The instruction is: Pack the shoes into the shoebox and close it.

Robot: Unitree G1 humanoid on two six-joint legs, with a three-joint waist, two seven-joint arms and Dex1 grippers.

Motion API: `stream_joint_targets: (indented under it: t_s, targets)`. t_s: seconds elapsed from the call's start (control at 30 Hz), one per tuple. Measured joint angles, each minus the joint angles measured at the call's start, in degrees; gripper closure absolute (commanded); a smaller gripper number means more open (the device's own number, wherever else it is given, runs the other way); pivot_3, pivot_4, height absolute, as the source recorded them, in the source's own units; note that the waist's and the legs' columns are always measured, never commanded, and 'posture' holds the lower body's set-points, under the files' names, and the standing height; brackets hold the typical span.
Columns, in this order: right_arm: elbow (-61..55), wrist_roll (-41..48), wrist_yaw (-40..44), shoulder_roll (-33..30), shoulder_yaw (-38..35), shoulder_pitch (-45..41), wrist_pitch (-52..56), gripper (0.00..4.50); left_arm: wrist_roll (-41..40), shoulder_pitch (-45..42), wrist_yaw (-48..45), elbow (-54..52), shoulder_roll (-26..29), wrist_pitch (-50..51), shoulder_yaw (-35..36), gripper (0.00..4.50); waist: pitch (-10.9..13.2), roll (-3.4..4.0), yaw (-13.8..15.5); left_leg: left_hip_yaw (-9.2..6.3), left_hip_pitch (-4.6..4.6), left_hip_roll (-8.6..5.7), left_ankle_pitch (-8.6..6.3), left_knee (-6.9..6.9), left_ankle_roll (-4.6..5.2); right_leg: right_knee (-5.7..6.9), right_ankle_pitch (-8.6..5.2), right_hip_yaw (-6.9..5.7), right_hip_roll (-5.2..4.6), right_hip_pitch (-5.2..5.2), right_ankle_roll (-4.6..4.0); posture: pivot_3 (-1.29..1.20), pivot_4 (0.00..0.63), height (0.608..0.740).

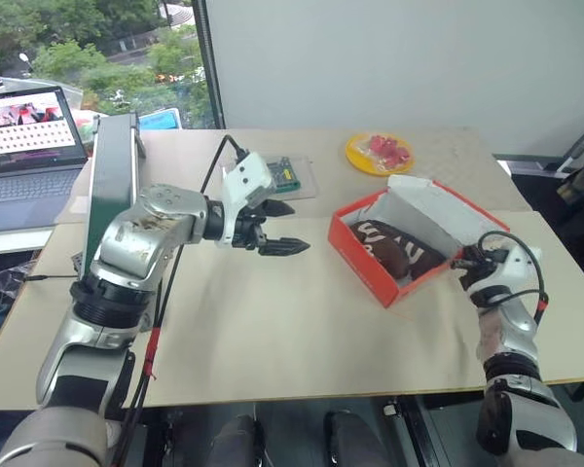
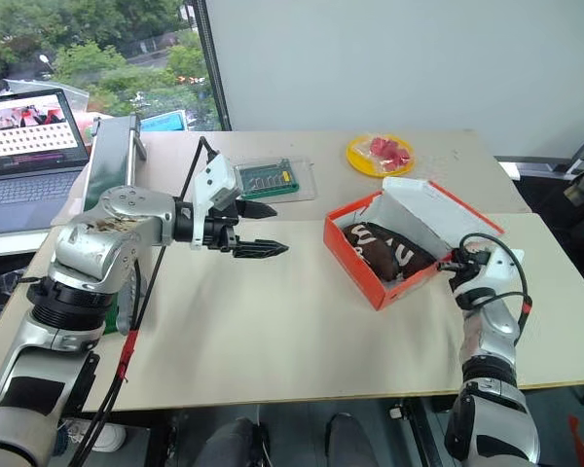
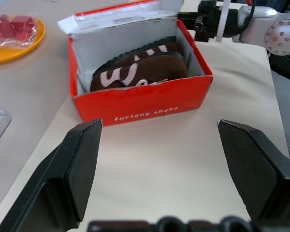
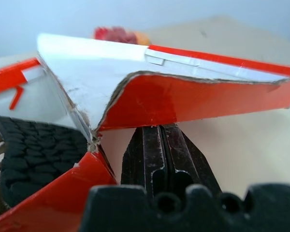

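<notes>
- The shoebox (image 1: pixel 394 255) sits on the right half of the table (image 1: pixel 302 331), its lid (image 1: pixel 446 216) raised partway and tilted up on the far right side.
- Both shoes (image 1: pixel 394 251) lie inside the box, side by side, dark brown with cream lettering; one black sole shows in the right wrist view.
- The right gripper (image 1: pixel 464 261) is at the box's right side, just below the raised lid's edge; its two fingers are pressed together with nothing between them. In the right wrist view the fingertips sit right under the lid's flap, touching or nearly so; I cannot tell which.
- The left gripper (image 1: pixel 280 228) hangs above the middle of the table, well apart from the box, pointing toward it, its fingers spread wide and empty.
- A yellow plate (image 1: pixel 379 154) with red pieces lies behind the box.
- A clear tray with a green board (image 1: pixel 288 175) lies at the far side, behind the left gripper.
- A laptop (image 1: pixel 27 156) stands open on the far left.
</notes>
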Motion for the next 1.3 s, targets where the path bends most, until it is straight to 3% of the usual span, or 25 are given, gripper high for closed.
stream_joint_targets:
  t_s: [0.4,0.63,0.83,1.0,1.13,1.3]
  targets:
    - [-20.1,-6.1,1.4,-2.4,8.2,5.1,0.6,4.48,0.2,-0.6,-0.7,0.7,0.1,-0.5,0.0,0.42,0.1,0.12,-0.1,-0.02,-0.03,0.00,0.00,0.02,0.01,0.05,0.00,-0.02,0.00,0.00,0.00,0.00,0.150,0.740]
    - [-35.3,-5.9,5.0,-3.1,12.8,14.1,9.7,4.48,1.0,-0.8,-0.8,1.3,0.1,-1.0,-0.1,0.42,0.1,0.13,0.0,-0.02,-0.03,-0.01,-0.02,0.06,0.04,0.06,0.00,-0.01,0.00,-0.01,0.01,0.00,0.150,0.740]
    - [-45.5,-1.1,7.5,-3.1,13.7,15.2,20.1,4.48,1.0,-0.8,-0.8,1.3,0.1,-1.1,-0.1,0.42,0.1,0.13,0.1,-0.03,-0.04,0.02,-0.03,0.05,0.05,0.05,0.00,-0.01,0.02,-0.02,0.00,0.00,0.150,0.740]
    - [-47.4,6.5,7.4,-1.6,13.9,8.6,32.9,4.48,1.1,-0.8,-0.6,1.5,0.1,-1.1,0.0,0.42,0.1,0.12,0.1,-0.02,-0.02,0.02,-0.03,0.07,0.06,0.09,0.00,-0.01,0.02,-0.03,0.00,0.00,0.150,0.740]
    - [-42.3,12.1,6.3,2.3,13.3,-3.9,42.2,4.48,1.1,-0.7,0.0,2.0,-0.1,-1.3,0.0,0.42,0.1,0.13,0.0,-0.03,-0.02,0.05,-0.03,0.04,0.05,0.16,0.00,-0.03,0.05,-0.04,-0.01,0.00,0.150,0.740]
    - [-30.9,8.5,6.6,4.0,19.5,-12.4,48.7,4.48,1.1,-0.3,1.2,2.0,-0.2,-1.4,0.4,0.42,0.1,0.13,0.6,-0.04,-0.24,0.04,-0.03,0.05,0.05,0.21,0.00,-0.19,0.03,-0.12,-0.01,0.00,0.150,0.740]
